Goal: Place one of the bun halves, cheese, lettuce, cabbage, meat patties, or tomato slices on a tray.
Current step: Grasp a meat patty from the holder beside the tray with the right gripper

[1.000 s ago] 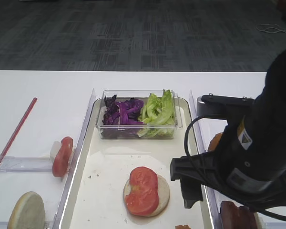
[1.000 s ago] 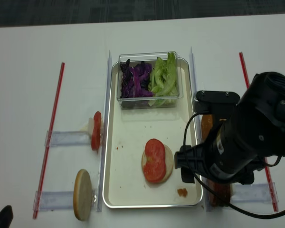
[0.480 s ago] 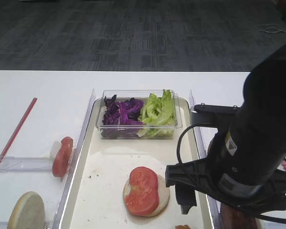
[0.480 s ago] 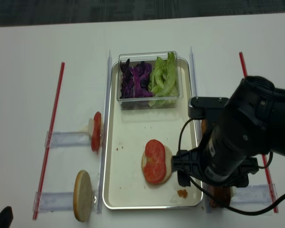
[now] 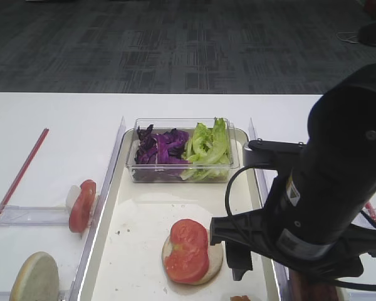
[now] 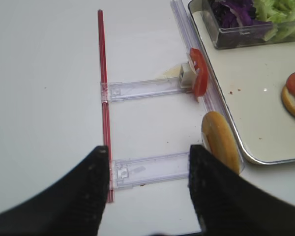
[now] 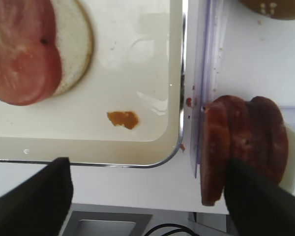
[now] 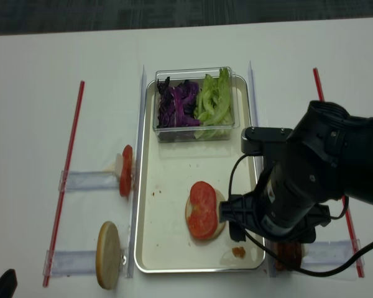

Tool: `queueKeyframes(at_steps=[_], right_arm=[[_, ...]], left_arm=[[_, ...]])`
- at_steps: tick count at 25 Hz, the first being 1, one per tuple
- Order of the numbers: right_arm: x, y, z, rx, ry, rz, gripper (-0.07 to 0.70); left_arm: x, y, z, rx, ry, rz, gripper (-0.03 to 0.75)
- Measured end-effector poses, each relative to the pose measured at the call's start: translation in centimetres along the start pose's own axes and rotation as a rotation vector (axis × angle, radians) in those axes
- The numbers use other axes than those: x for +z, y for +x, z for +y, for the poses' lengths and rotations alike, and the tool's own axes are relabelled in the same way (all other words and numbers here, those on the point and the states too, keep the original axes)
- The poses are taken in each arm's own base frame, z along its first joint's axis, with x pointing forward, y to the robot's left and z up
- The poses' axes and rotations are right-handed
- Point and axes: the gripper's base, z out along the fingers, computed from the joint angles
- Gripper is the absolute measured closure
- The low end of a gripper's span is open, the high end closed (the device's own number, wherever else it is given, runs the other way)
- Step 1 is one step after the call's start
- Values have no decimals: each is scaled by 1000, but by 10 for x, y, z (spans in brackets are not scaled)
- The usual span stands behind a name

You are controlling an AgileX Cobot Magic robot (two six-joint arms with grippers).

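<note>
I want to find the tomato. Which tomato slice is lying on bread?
The tomato slice inside the tray lies flat on a pale bun half. The other tomato slice stands on edge outside the tray, left of it.

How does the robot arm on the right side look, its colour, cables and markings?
The right arm is bulky and matte black, with a rounded body. A thin black cable loops beside it. It carries small white labels and a yellow mark. Its end effector fingers are plain black.
</note>
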Motion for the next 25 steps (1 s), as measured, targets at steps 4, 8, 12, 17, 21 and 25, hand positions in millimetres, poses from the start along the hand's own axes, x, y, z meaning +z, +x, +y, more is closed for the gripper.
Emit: queueKeyframes(at_steps=[4, 8, 12, 17, 21, 25], right_arm=[[1, 0, 0, -4, -1, -2, 87], [1, -1, -1, -12, 11, -3, 127], [1, 0, -3, -27, 39, 2, 134], [5, -1, -4, -32, 64, 17, 135], [12, -2, -3, -31, 78, 31, 135], [12, -4, -2, -31, 65, 18, 135]], left_arm=[[0, 0, 0, 0, 0, 0, 365], [0, 0, 0, 0, 0, 0, 365], [0, 0, 0, 0, 0, 0, 365], [0, 0, 0, 0, 0, 0, 365], [0, 0, 0, 0, 0, 0, 365], [0, 0, 0, 0, 0, 0, 365]])
